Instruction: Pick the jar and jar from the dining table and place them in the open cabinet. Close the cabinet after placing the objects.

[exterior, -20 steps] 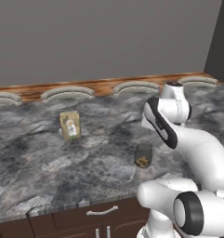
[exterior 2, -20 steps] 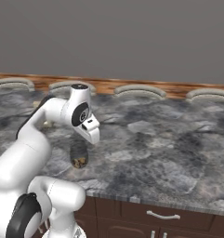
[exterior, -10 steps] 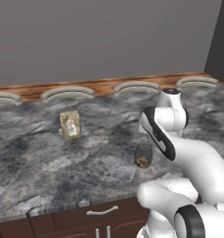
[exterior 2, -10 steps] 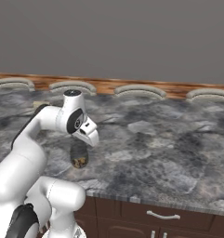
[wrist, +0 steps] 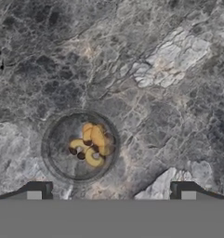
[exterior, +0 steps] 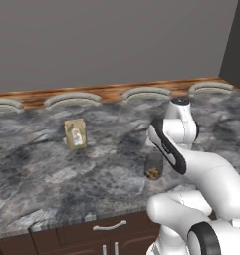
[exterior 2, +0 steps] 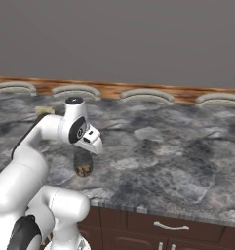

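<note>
On the far left of the marbled surface (exterior: pixel 37 164), in the left base view, a small tan carton (exterior: pixel 75 133) stands upright, well apart from everything else; in the right base view only its top corner (exterior 2: pixel 43 110) peeks out behind the arm. Along the back edge of the surface runs a wooden strip with four pale curved shapes, one of them (exterior: pixel 72 98) just behind the carton. Further right, near the front edge, sits the short dark glass jar (exterior: pixel 153 166), upright, with yellowish bits at its bottom; the right base view shows the same jar (exterior 2: pixel 82 163) just under the arm's white hand. Seen from the hand camera, the jar (wrist: pixel 80 146) is viewed from straight above, a round rim with the yellow pieces inside, lying toward the left half of the picture. The gripper (wrist: pixel 111 190) hangs over it with its jaws spread wide and nothing between them; the left fingertip (wrist: pixel 36 190) sits just below the jar's rim in that view, the right one well off to the side. Below the front edge, dark brown drawer fronts carry a silver handle (exterior: pixel 110 226).
</note>
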